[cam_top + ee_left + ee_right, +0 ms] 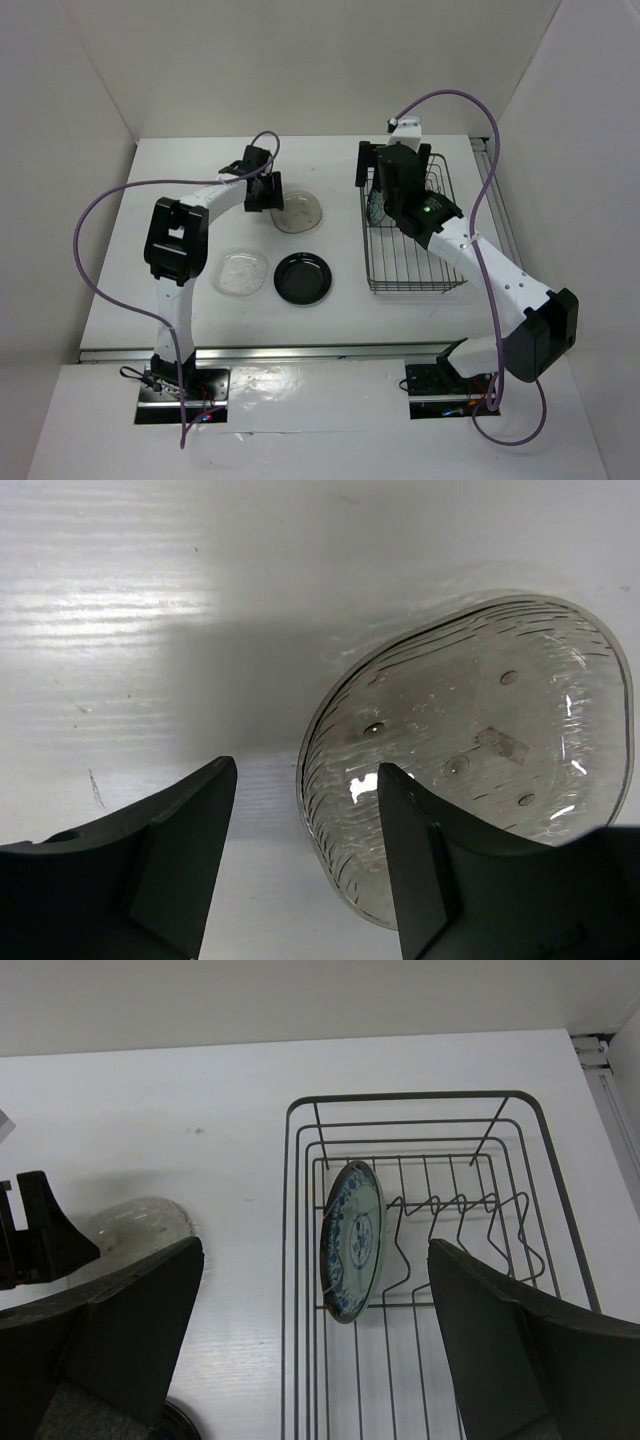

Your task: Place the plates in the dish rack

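Note:
The translucent beige plate (pixel 298 212) (pixel 480 730) lies flat on the table. My left gripper (pixel 262 190) (pixel 305 770) is open and low at its left rim, one finger over the plate and the other over bare table, with the rim between them. The teal-patterned plate (pixel 352 1240) (pixel 375 207) stands on edge at the left end of the dish rack (pixel 415 270) (pixel 540 1140). My right gripper (pixel 385 185) (pixel 315 1250) hangs wide open above it, holding nothing. The clear squarish plate (pixel 241 272) and the black plate (pixel 304 277) lie flat nearer the arms.
The rack's divider prongs (pixel 460 1210) to the right of the teal plate hold nothing. White walls close in the table at the back and sides. A metal rail (pixel 500 200) runs along the table's right edge beside the rack.

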Controlling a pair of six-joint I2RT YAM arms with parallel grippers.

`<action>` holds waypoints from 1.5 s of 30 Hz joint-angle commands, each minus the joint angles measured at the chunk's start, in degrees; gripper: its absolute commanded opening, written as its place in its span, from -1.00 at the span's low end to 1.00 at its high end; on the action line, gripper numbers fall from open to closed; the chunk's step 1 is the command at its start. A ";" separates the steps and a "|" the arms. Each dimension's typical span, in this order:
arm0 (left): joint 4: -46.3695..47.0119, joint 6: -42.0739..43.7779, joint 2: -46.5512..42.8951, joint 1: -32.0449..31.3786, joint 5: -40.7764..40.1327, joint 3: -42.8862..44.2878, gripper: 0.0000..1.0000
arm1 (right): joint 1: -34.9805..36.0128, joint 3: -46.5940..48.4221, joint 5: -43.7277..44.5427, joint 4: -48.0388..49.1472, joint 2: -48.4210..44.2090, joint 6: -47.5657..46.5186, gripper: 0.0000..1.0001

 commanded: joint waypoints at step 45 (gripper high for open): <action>16.09 4.31 -34.12 5.14 42.46 -8.28 -1.00 | -12.29 -10.96 -62.68 24.83 -8.74 2.57 1.00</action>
